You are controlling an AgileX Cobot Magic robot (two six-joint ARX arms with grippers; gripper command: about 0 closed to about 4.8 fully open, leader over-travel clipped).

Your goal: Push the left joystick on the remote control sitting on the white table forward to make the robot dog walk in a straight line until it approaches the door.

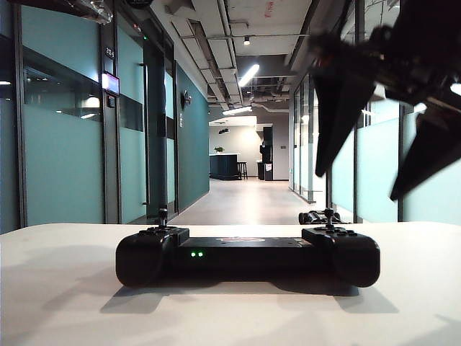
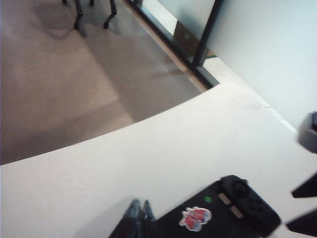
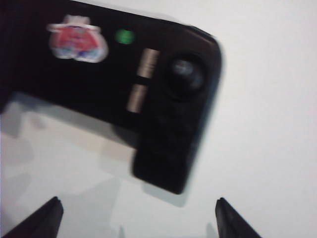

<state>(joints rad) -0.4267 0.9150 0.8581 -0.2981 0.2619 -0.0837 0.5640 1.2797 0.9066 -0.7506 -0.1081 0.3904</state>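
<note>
The black remote control (image 1: 245, 254) lies on the white table (image 1: 65, 288) with two green lights lit. Its left joystick (image 1: 163, 214) stands upright and untouched. My right gripper (image 1: 358, 186) hangs open above the controller's right end, nothing between its fingers. In the right wrist view it (image 3: 138, 218) is over bare table beside the twin thumbstick (image 3: 187, 74). My left gripper (image 2: 139, 212) is shut and empty, its tips high above the table; the left joystick is hidden in its wrist view. The robot dog (image 1: 314, 217) sits low on the corridor floor behind the controller.
A long corridor with teal glass walls and doors (image 1: 155, 130) runs away beyond the table. Thin dark legs (image 2: 78, 16) stand on the floor in the left wrist view. A red sticker (image 3: 77, 42) marks the controller's middle bar.
</note>
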